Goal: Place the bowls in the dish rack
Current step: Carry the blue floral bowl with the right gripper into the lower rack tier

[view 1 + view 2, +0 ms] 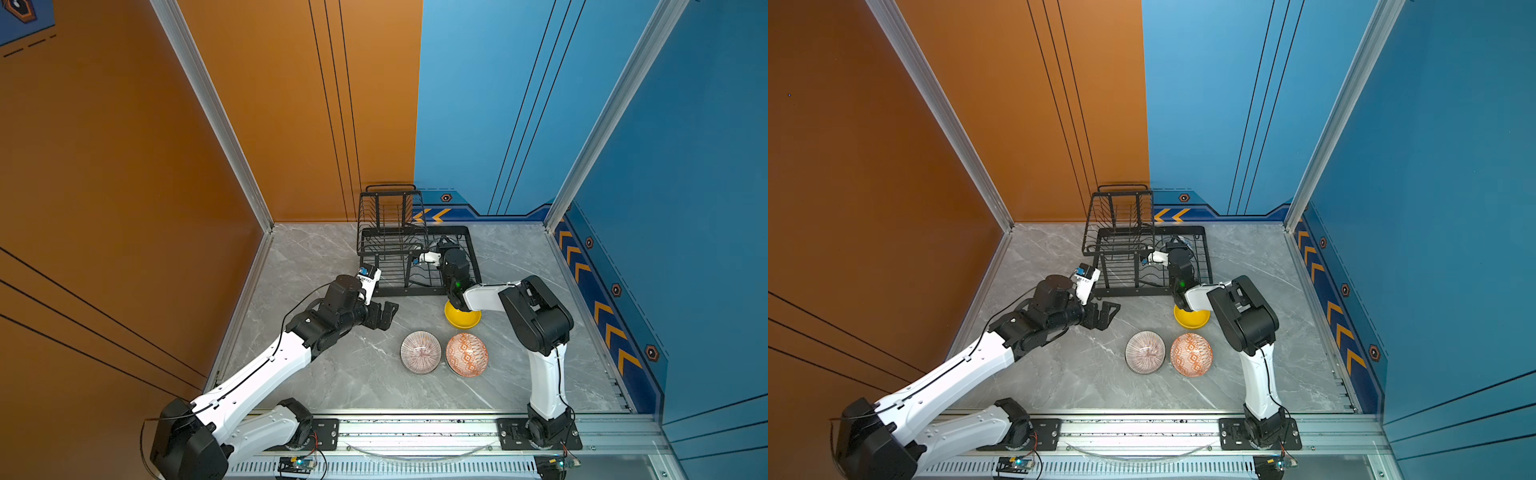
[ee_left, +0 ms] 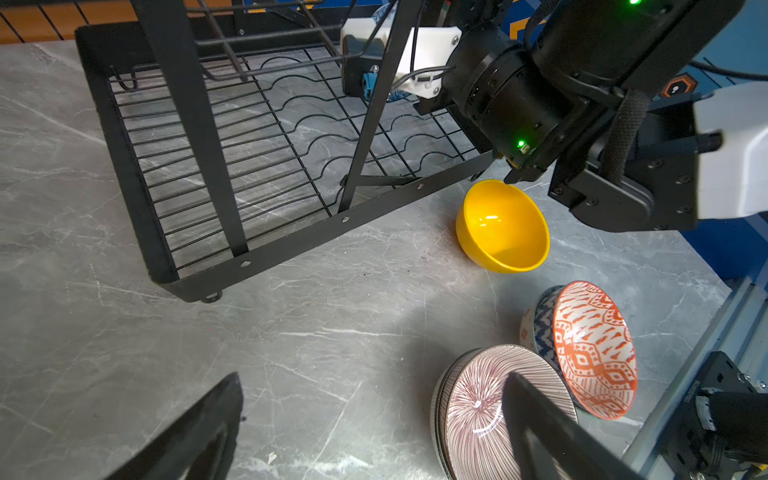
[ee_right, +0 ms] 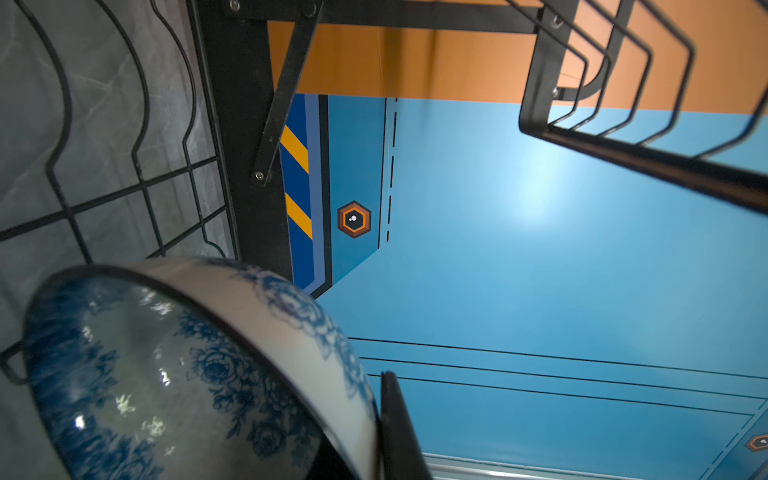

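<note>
Grey marble tabletop [image 1: 332, 374], orange wall at 9 o'clock, blue wall at 3 o'clock. Black wire dish rack [image 1: 390, 266] sits at the table's 12 o'clock, with its raised basket tier on the 9 o'clock half.

Right gripper [image 3: 380, 424] is above the rack's lower tier, 3 o'clock half, over the wavy plate slots. Its jaws are closed tight on the wall of the blue-white floral bowl [image 3: 187, 374]. One finger [image 3: 395, 415] lies flat against the bowl's outside; the other is inside the bowl. Bowl is held tilted on edge, and whether it touches the wires I cannot tell.

Left gripper [image 1: 384, 316] is spread fully wide and holds nothing. It hovers over bare table just off the rack's 7 o'clock corner, touching no bowl.

Yellow bowl [image 1: 462, 320] stands upright on the table just off the rack's 5 o'clock corner, partly under the right arm in both top views. Pink striped bowl [image 1: 420, 352] and orange-white bowl [image 1: 466, 354] sit side by side at the yellow bowl's 6 o'clock, orange one at 3 o'clock of the striped one, rims just beside each other.
</note>
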